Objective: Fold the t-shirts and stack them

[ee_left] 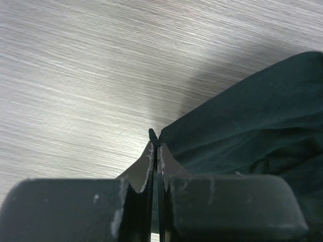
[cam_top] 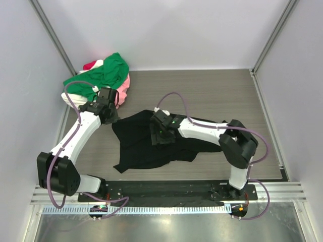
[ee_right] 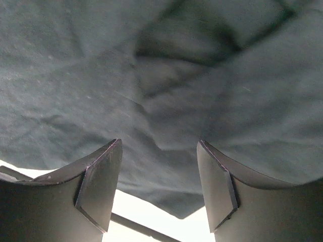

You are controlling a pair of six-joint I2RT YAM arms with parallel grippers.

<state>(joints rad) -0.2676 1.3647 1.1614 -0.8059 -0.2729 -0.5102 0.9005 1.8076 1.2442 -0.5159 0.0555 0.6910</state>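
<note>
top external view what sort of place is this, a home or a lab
Probably a lab test cell: plain white panel walls in metal framing, two robot arms bolted to a slotted rail at a wood-grain table, and a pile of t-shirts.

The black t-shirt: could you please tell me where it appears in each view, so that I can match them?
Top external: the black t-shirt lies spread across the picture's centre.
Left wrist: it fills the right half, its corner pinched in the left gripper.
Right wrist: it fills most of the frame beyond the open right gripper.
Shared landmark: that pinched corner, the shirt's upper left in the top view.
</note>
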